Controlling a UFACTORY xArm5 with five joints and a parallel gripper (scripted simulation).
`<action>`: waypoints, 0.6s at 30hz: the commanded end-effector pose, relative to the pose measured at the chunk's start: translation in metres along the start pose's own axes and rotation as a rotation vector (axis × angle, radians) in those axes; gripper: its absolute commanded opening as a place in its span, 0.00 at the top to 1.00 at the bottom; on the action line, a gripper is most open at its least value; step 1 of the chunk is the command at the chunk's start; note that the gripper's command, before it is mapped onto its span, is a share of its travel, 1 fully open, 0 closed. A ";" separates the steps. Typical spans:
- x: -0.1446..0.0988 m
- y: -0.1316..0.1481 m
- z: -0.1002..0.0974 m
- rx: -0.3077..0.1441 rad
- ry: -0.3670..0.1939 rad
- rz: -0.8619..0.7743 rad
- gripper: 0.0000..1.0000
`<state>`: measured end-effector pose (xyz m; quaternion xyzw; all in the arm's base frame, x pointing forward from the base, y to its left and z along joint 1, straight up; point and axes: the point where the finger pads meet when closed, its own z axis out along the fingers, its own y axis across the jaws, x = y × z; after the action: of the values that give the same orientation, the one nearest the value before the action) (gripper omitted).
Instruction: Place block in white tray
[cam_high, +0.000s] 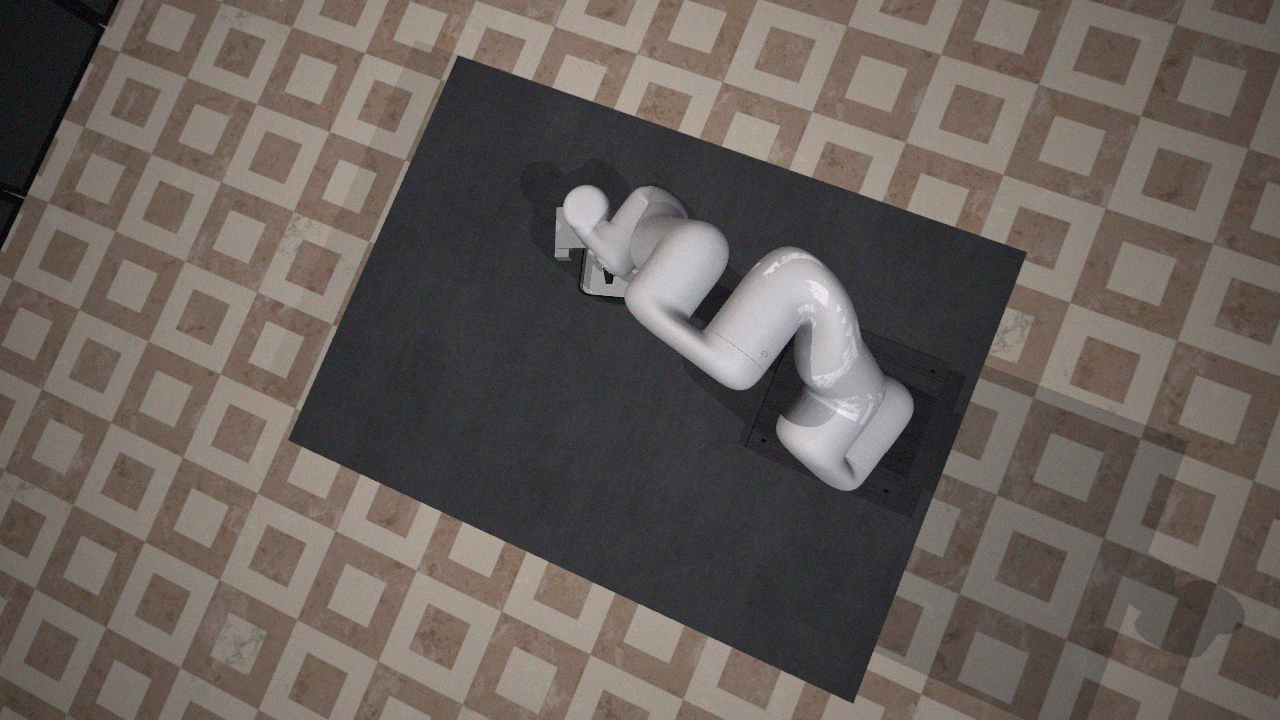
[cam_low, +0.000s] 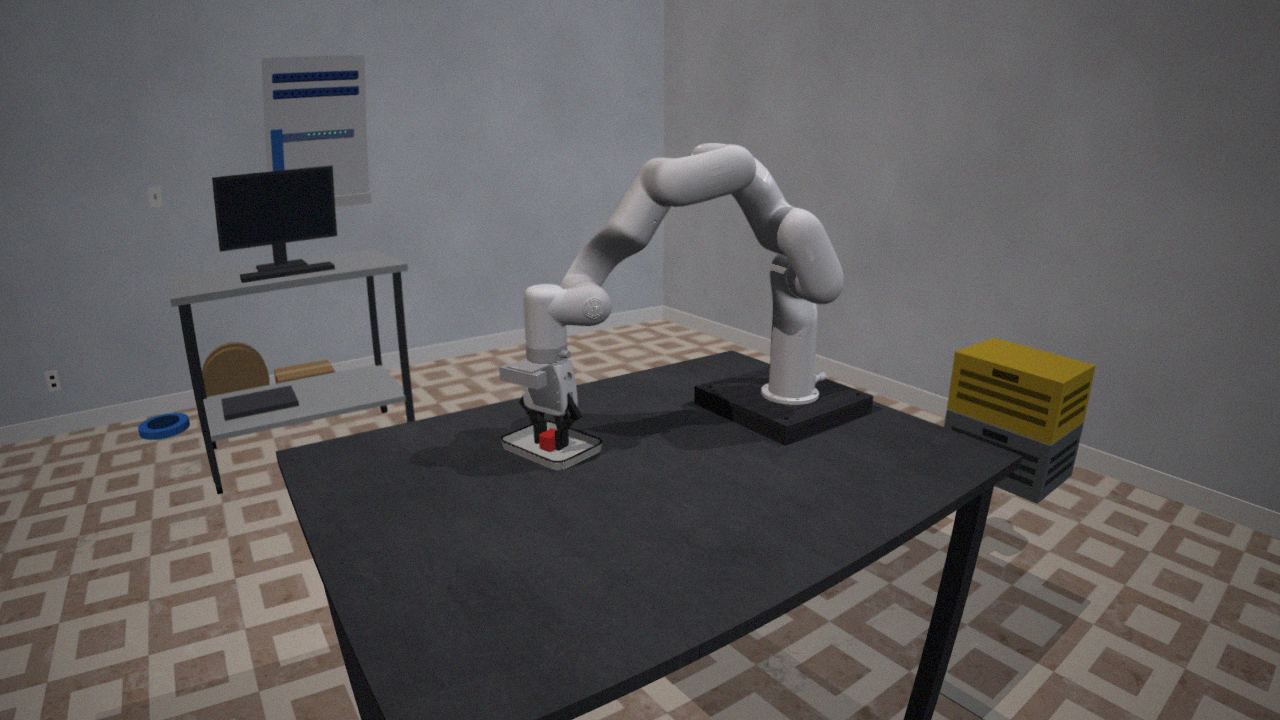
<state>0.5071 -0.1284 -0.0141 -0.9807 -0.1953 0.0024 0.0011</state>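
Stretching across the foreground of the exterior view, the dark matte rectangular surface [cam_low: 626, 537] carries everything of the task on its far half. Toward its far left part lies the shallow square white tray [cam_low: 580, 454], and the small red cube-shaped block [cam_low: 546, 439] sits on the tray's floor, inside the rim. Directly over the block hangs the grey claw [cam_low: 548, 428] with dark fingers, pointing straight down; its fingers stand partly spread to either side of the block, parted wider than the block so that it grips nothing. Whether a fingertip grazes the block's side cannot be made out at this size. Above the claw rises the white jointed robot arm [cam_low: 698, 174], arching up and back to the right, then down to its flat black square base plate [cam_low: 845, 407] near the far right edge of the surface. From the top view the arm [cam_high: 760, 313] covers nearly all of the tray [cam_high: 592, 284], showing just a corner of it, and the block is hidden. Beyond the surface, by the left wall, stands a grey two-tier metal shelf cart [cam_low: 187, 340] bearing a black flat monitor [cam_low: 273, 207], and at right a yellow and grey slatted box [cam_low: 1020, 394] rests on the patterned floor.
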 end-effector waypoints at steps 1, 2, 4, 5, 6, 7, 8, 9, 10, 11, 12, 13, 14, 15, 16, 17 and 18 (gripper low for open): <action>0.001 0.001 -0.002 -0.003 0.004 0.000 0.49; 0.001 0.001 -0.002 -0.003 0.004 0.000 0.49; 0.001 0.001 -0.002 -0.003 0.004 0.000 0.49; 0.001 0.001 -0.003 -0.003 0.004 0.000 0.49; 0.001 0.001 -0.003 -0.003 0.004 0.000 0.49; 0.001 0.001 -0.003 -0.003 0.004 0.000 0.49; 0.001 0.001 -0.003 -0.003 0.004 0.000 0.49; 0.001 0.001 -0.004 -0.003 0.004 0.000 0.49; 0.001 0.001 -0.005 -0.003 0.004 0.000 0.49; 0.001 0.001 -0.006 -0.003 0.004 0.000 0.49; 0.001 0.001 -0.008 -0.003 0.004 0.000 0.49; 0.001 0.001 -0.009 -0.003 0.004 0.000 0.49; 0.001 0.001 -0.011 -0.003 0.004 0.000 0.49; 0.001 0.001 -0.014 -0.003 0.004 0.000 0.49; 0.001 0.001 -0.016 -0.003 0.004 0.000 0.49; 0.001 0.001 -0.018 -0.003 0.004 0.000 0.49; 0.001 0.001 -0.021 -0.003 0.004 0.000 0.49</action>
<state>0.5071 -0.1284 -0.0045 -0.9807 -0.1953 0.0025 0.0012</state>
